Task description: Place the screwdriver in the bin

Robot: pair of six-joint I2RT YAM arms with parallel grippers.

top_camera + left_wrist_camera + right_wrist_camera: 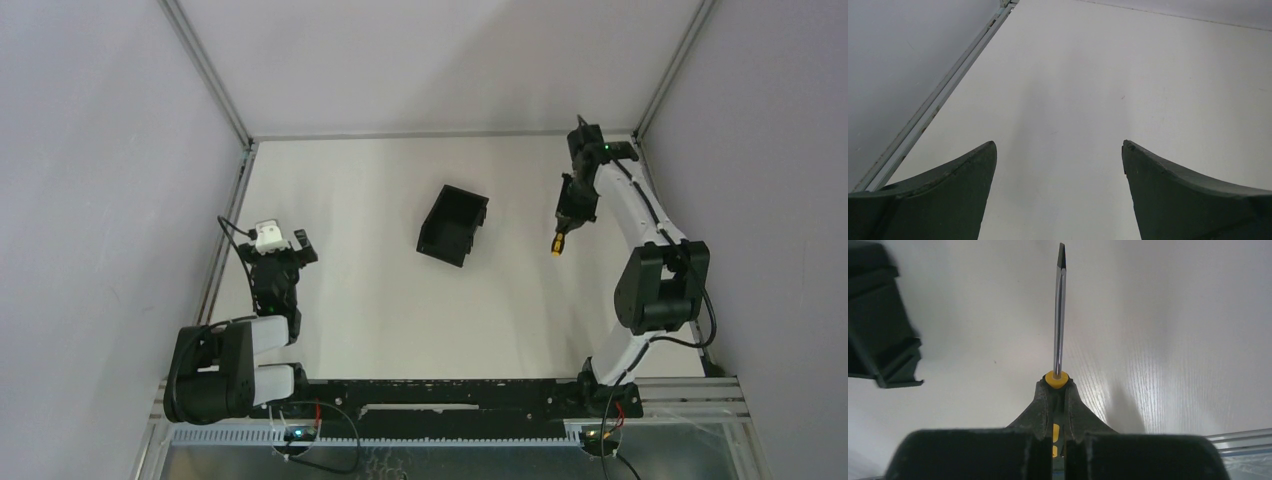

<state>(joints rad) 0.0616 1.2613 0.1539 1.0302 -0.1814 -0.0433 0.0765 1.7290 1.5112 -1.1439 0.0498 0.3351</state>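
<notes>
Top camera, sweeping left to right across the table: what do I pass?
In order: left end effector → bin → screwdriver. The right end effector gripping the screwdriver overlaps it, so I leave it unplaced.

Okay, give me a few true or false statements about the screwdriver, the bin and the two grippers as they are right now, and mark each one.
1. The right gripper is shut on the screwdriver. True.
2. The bin sits on the table, apart from both grippers. True.
3. The screwdriver lies inside the bin. False: the right gripper holds it, off to the bin's right in the top view.
4. The left gripper is open and empty. True.
5. The screwdriver is clamped by its shaft. False: the handle is clamped and the shaft sticks out ahead.
</notes>
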